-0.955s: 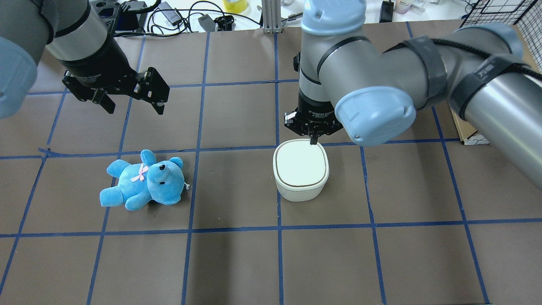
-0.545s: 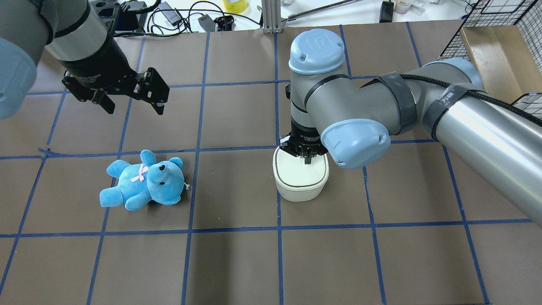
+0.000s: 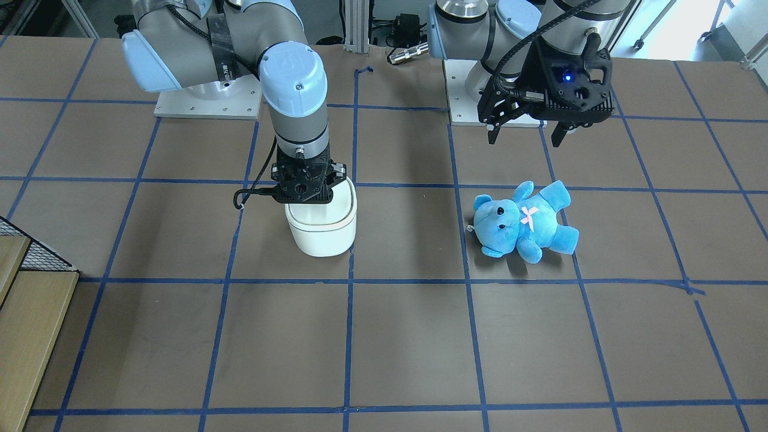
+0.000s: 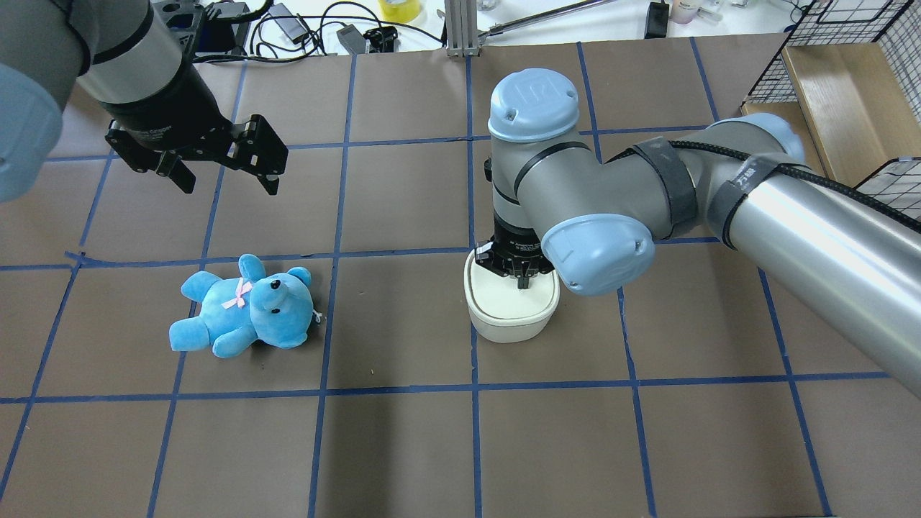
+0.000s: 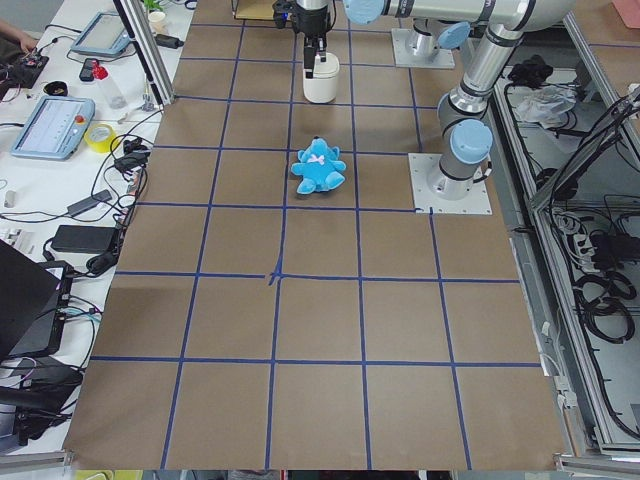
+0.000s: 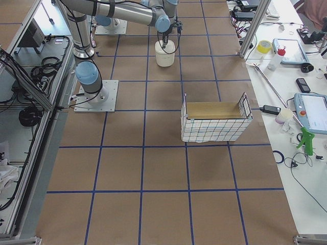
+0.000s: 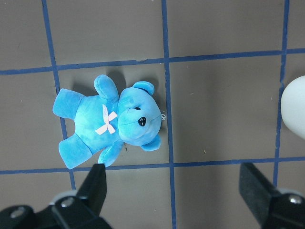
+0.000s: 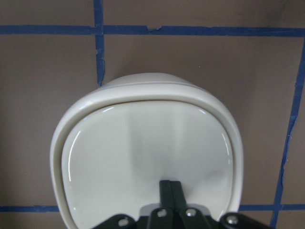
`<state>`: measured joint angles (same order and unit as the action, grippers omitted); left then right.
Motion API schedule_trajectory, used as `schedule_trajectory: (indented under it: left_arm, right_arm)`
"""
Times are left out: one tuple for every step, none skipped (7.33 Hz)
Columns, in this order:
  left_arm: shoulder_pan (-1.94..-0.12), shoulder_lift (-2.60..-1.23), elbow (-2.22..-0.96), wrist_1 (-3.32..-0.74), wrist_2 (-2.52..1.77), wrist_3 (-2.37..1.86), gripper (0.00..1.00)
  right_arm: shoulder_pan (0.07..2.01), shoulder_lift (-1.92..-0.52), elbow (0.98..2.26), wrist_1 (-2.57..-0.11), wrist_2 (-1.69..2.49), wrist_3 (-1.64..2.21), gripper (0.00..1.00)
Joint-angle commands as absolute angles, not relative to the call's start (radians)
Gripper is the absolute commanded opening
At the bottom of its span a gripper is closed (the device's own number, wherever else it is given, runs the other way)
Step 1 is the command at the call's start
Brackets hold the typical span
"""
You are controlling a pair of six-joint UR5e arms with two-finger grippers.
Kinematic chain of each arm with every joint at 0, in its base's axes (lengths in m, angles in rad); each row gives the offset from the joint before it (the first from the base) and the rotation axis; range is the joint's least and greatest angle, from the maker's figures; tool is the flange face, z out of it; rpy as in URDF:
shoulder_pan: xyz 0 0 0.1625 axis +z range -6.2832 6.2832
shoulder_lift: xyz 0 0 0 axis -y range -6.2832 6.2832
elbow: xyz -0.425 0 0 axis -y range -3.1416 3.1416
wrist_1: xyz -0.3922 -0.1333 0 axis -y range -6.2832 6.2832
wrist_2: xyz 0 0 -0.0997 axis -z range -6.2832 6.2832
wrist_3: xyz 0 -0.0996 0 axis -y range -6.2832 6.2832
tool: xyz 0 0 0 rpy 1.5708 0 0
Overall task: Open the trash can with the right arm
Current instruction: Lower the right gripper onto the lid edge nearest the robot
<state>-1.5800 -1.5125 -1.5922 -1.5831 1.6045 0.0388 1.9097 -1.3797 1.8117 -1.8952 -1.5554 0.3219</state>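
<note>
Silver-grey tubes, pale blue joint caps on right arm (image 4: pixel 827 223) and left arm (image 4: pixel 126 68); small screws and an embossed mark on the right one's cap; black braided cable under dark straps along it. Black right gripper (image 4: pixel 524 280) and left gripper (image 4: pixel 229 183), white lettering round their collars; blue light on the left housing.

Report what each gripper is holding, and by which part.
Nothing is held. The right gripper is shut, fingers together over the lid of the trash can, clamping nothing. The left gripper hangs open and empty.
</note>
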Motion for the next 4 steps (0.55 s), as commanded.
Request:
schedule_trajectory:
  left_arm:
    - [-1.580, -1.513, -1.592, -1.583, 1.605, 0.040, 1.00]
    - [-1.582, -1.513, -1.592, -1.583, 1.605, 0.038, 1.00]
    - [-1.580, -1.513, -1.592, -1.583, 1.605, 0.038, 1.00]
    - [-1.580, -1.513, -1.592, -1.583, 1.605, 0.038, 1.00]
  right_arm:
    - [1.910, -1.390, 1.812, -1.898, -1.557, 0.327, 0.05]
    - [1.910, -1.411, 1.789, -1.894, -1.572, 0.325, 0.92]
    - [1.910, -1.467, 1.748, -1.863, -1.575, 0.325, 1.00]
    - [1.895, -1.504, 1.683, -1.759, -1.578, 0.324, 1.00]
